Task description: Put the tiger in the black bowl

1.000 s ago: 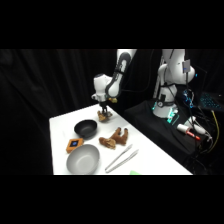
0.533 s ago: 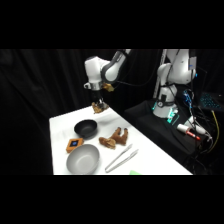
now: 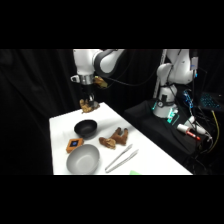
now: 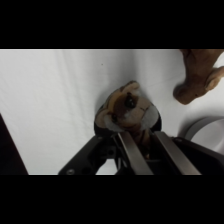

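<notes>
The tiger (image 3: 88,105), a small tan-and-brown mottled toy, hangs in the air with my gripper (image 3: 89,99) shut on it. It is above the far edge of the black bowl (image 3: 86,128), which stands on the white table. In the wrist view the tiger (image 4: 127,107) sits between my two fingers, its face toward the camera. The black bowl's dark rim (image 4: 100,119) shows around and behind the toy. My gripper (image 4: 140,134) holds the tiger by its lower part.
A larger grey bowl (image 3: 82,159) stands near the table's front, with an orange block with a blue top (image 3: 74,145) beside it. Dark brown toy figures (image 3: 114,139) lie right of the black bowl, and one (image 4: 200,70) shows in the wrist view. Metal tongs (image 3: 121,159) lie in front of the figures.
My gripper has carried the tiger leftward, from above the table's far right part to above the black bowl. Nothing on the table has moved.
</notes>
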{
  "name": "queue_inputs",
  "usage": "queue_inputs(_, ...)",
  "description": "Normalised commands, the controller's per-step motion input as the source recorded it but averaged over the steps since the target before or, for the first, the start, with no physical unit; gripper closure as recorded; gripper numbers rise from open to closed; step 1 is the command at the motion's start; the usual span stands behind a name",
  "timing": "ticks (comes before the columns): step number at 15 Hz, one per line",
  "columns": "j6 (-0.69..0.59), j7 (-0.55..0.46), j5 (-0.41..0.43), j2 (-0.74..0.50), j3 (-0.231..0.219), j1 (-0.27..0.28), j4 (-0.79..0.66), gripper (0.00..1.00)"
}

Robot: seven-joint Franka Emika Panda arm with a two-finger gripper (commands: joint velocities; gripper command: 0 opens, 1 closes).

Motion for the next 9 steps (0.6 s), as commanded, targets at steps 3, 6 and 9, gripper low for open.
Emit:
queue_inputs(3, 0.05, 0.03, -0.003, 0.35, 0.019, 0.000, 0.42, 0.93)
queue_inputs(6, 0.05, -0.02, 0.078, 0.35, 0.034, -0.050, 0.37, 0.94)
queue_inputs(9, 0.06, -0.07, 0.142, 0.30, 0.074, -0.088, 0.31, 0.94)
